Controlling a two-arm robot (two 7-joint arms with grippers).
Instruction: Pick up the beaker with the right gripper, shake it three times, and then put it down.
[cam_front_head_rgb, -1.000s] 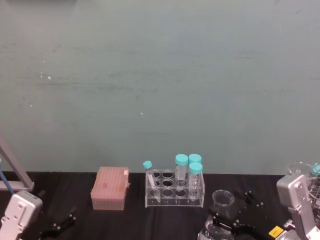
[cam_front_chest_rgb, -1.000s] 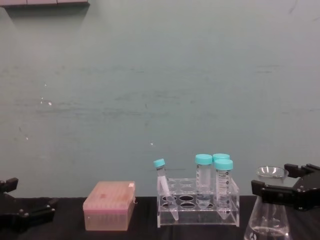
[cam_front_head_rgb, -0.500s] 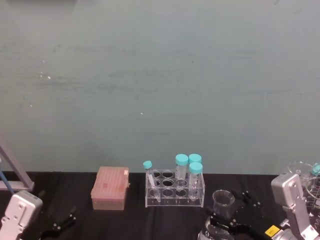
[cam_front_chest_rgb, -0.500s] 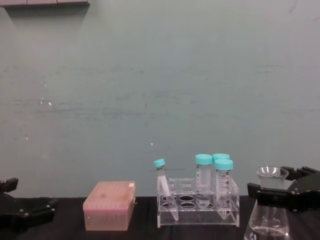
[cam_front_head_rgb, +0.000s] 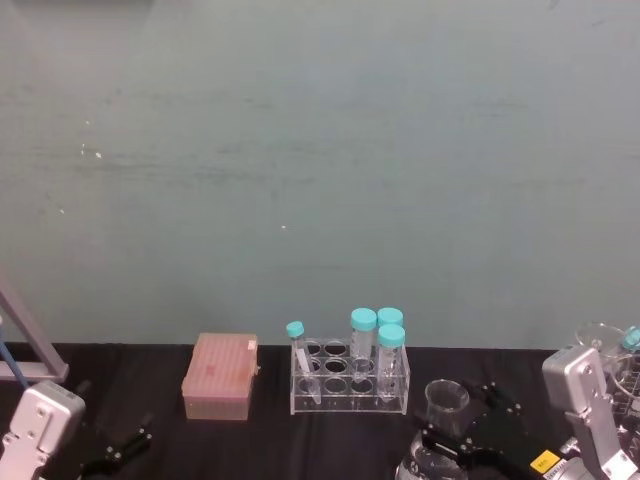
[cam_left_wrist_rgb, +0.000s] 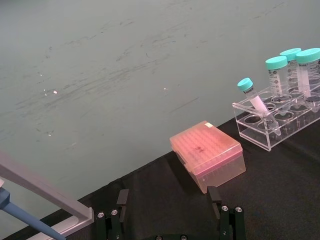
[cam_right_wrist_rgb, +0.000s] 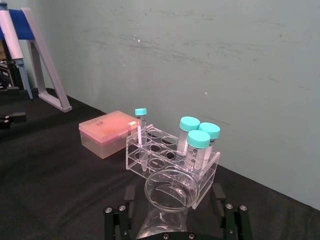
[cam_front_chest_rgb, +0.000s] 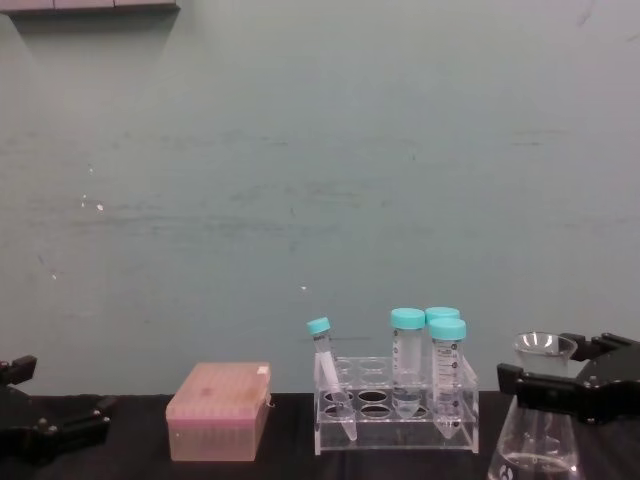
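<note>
The right claw (cam_right_wrist_rgb: 172, 199) straddles the beaker (cam_right_wrist_rgb: 170, 189) neck, tube rack (cam_right_wrist_rgb: 165, 159) just beyond.

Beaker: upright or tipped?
Upright: in the chest view the beaker has its neck vertical and rim level, right gripper around the neck.

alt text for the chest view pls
The black two-fingered right claw, open, straddles the neck of a large clear glass conical beaker at lower right. Left of it stand a clear plastic rack of teal-capped tubes and a pink lidded box.
</note>
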